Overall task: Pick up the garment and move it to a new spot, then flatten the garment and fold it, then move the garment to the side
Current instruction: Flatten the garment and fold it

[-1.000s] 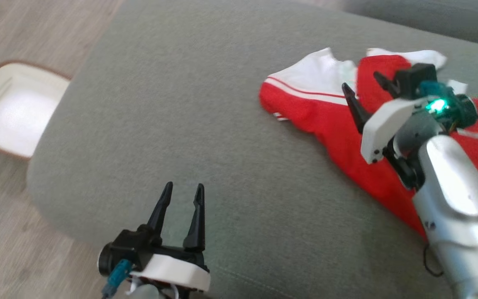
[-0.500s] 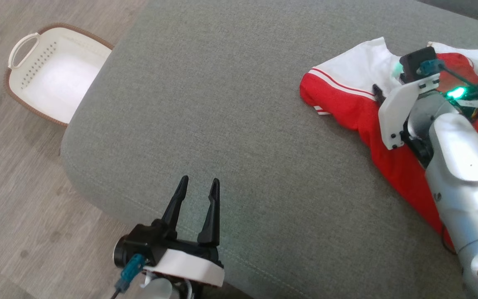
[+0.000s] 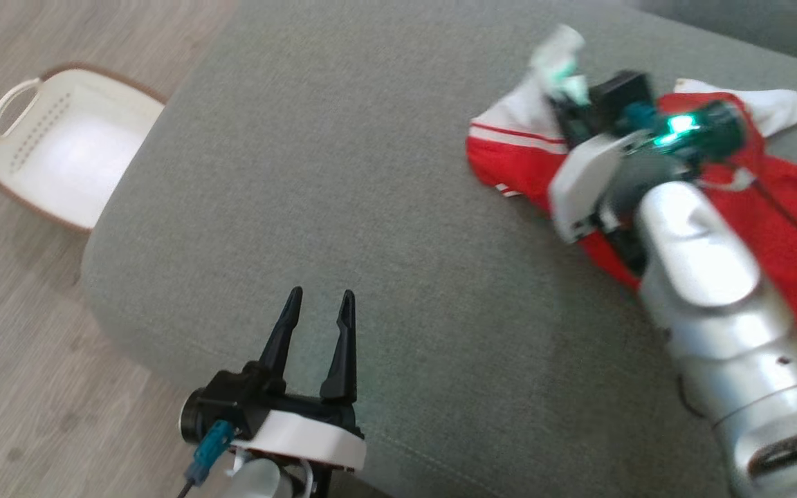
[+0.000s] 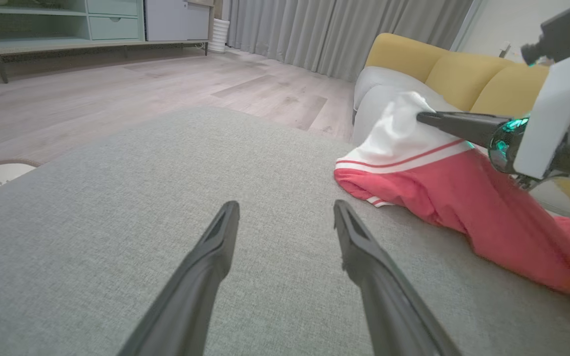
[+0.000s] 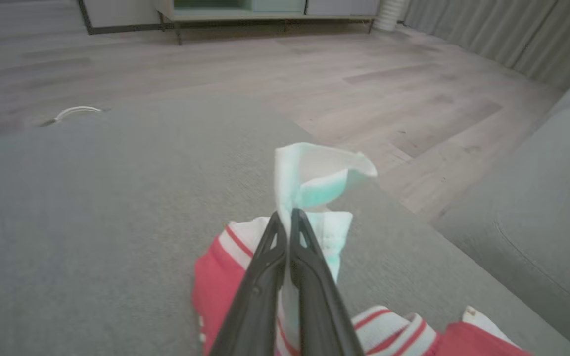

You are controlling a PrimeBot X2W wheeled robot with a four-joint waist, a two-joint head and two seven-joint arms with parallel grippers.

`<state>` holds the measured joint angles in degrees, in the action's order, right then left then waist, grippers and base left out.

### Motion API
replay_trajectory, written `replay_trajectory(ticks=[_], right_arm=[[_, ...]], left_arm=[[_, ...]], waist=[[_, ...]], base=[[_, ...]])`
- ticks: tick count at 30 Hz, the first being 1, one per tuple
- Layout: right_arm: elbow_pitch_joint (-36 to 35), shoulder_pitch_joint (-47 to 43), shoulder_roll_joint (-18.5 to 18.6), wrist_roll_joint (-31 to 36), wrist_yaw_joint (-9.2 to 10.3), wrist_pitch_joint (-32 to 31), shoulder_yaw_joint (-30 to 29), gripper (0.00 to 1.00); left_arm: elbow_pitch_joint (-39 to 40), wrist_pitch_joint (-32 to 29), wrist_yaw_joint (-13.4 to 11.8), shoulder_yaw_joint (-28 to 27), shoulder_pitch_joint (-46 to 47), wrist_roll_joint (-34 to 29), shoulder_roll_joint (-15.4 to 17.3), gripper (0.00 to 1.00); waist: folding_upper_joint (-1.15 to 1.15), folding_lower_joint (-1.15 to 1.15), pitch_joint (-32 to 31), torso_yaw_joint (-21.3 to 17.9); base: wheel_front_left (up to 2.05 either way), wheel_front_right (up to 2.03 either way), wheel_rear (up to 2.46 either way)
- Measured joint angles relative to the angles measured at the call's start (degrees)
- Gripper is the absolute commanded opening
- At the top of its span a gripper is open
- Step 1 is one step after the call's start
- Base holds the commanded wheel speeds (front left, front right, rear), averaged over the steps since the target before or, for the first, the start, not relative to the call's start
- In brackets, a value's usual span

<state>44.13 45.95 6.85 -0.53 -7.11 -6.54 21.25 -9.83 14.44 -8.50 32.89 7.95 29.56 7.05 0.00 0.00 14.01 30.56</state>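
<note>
A red and white garment (image 3: 509,162) lies crumpled on the right side of the grey cushion (image 3: 343,180). My right gripper (image 3: 564,93) is shut on a white edge of the garment (image 5: 314,168), which stands pinched upward between the fingers (image 5: 265,267). The rest of the garment (image 4: 438,198) still rests on the cushion. In the left wrist view the right gripper (image 4: 421,117) reaches into the white fabric from the right. My left gripper (image 3: 320,297) hovers open over the cushion's near edge, well left of the garment, with nothing between its fingertips (image 4: 230,212).
A white basket (image 3: 59,159) with a brown rim sits on the wood floor left of the cushion. A second grey cushion (image 5: 527,222) lies beyond a gap on the far side. A yellow sofa back (image 4: 443,64) rises behind.
My right gripper has closed on the garment's white edge and lifted it slightly. The head camera shifted. My left gripper stays open in place.
</note>
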Motion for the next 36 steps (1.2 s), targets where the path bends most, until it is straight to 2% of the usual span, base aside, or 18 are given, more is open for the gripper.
replay_trajectory(ticks=[1,10,11,12,13,17,21,29,36], right_arm=[[0.0,0.0,0.0,0.0,0.0,0.0,0.0,0.0],[-13.3,-11.9,-0.4,-6.9,0.0,0.7,21.3,0.0],[-14.2,-13.3,-0.3,-7.6,0.0,0.7,23.7,0.26],[-14.8,-14.3,0.0,-8.1,0.0,0.7,26.1,0.95],[-16.0,-16.3,0.7,-9.6,0.0,0.8,29.9,1.0],[-18.1,-19.0,1.0,-13.1,0.0,1.7,32.1,1.0],[-20.4,-20.0,1.2,-13.6,0.0,3.9,28.0,1.0],[-25.1,-27.0,1.4,-10.0,0.0,5.5,9.5,1.0],[-30.2,-36.2,1.2,-6.3,0.0,4.5,-10.2,1.0]], left_arm=[[0.0,0.0,0.0,0.0,0.0,0.0,0.0,1.0],[1.1,0.0,-0.6,-1.4,-0.6,-0.4,2.0,1.0],[1.2,-0.1,-0.6,-1.4,-0.9,-0.4,2.0,1.0],[1.3,-0.2,-0.6,-1.4,-1.1,-0.4,2.1,1.0],[1.4,-0.3,-0.6,-1.4,-1.5,-0.4,2.4,1.0],[1.5,-0.4,-1.1,-1.4,-1.5,-0.4,3.2,1.0],[1.9,-0.9,-1.2,-1.4,-1.5,-0.4,3.6,1.0],[3.4,-2.0,-2.1,-1.5,-2.6,-0.4,5.1,1.0],[4.6,-2.5,-2.2,-1.5,-3.4,-0.4,5.5,1.0]], waist=[[0.0,0.0,0.0,0.0],[0.0,0.0,-3.0,-4.5],[0.0,0.0,-3.1,-4.9],[0.0,0.0,-3.2,-5.4],[0.0,0.0,-3.4,-6.2],[0.0,0.0,-4.0,-7.8],[0.0,0.0,-5.0,-9.3],[0.0,0.0,-6.8,-12.5],[0.0,0.0,-7.3,-15.3]], base=[[0.0,0.0,0.0],[0.0,0.0,0.0],[0.0,0.0,0.0],[0.0,0.0,0.0],[0.0,0.0,0.0],[0.0,0.0,0.0],[0.0,0.0,0.0],[0.0,0.0,0.0],[0.0,0.0,0.0]])
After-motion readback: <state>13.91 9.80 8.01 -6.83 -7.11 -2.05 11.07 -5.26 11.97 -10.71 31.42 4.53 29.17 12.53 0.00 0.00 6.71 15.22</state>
